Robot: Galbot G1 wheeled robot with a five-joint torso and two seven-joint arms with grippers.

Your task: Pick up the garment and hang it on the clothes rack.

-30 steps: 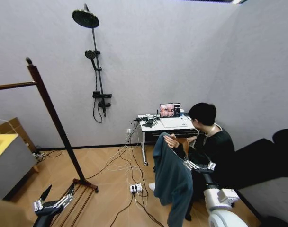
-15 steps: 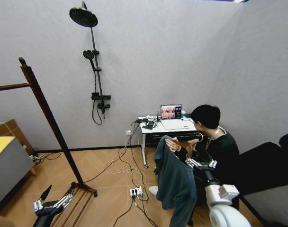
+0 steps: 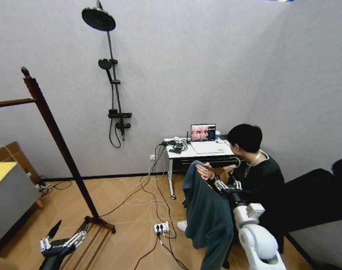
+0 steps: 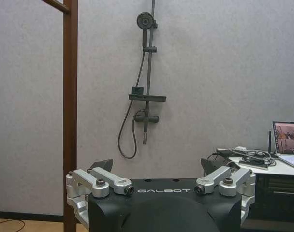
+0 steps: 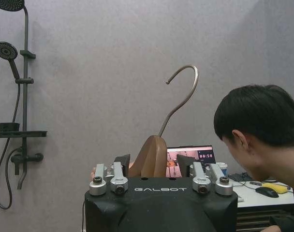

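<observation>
Right end effector (image 3: 221, 185): raised at the robot's right front, at the garment's shoulder. In the right wrist view its fingers (image 5: 122, 163) stand either side of the wooden hanger (image 5: 152, 157) neck, still closing and not yet pinching it; the metal hook (image 5: 182, 92) rises clear above. Against half a second ago, the right arm has drawn inward and the end effector sits closer around the hanger; the camera has barely moved. Judged: the pickup is being secured, the hanging not yet begun.

Garment (image 3: 207, 216): dark teal cloth draping straight down below and just beside the right end effector, hem near the floor. A person's hand (image 3: 204, 171) touches its collar on the far side of the end effector.

Left end effector (image 3: 63, 243): parked low at the robot's left front, fingers spread, empty.

Clothes rack (image 3: 53, 132): just beyond the left end effector, well apart from the right one and the garment; crossbar runs off to the left.

Table (image 3: 196, 151): behind the garment, carrying a laptop (image 3: 203, 133).
</observation>
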